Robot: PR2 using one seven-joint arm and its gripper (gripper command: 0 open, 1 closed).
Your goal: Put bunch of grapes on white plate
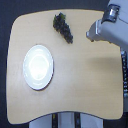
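The bunch of grapes (pixel 63 28) lies on the far part of the light wooden surface (pixel 85 75), dark purple-black with a greenish bit at its far end. The white plate (pixel 38 67) sits well apart, toward the exterior view's left. The arm's gripper (pixel 91 34) hovers right of the grapes; whether its jaws are open cannot be told.

arm (pixel 107 27): cut off top right | tool: fingers unclear

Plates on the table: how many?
1. The white plate lies toward the exterior view's left side of the table, apart from the bunch of grapes near the far edge.
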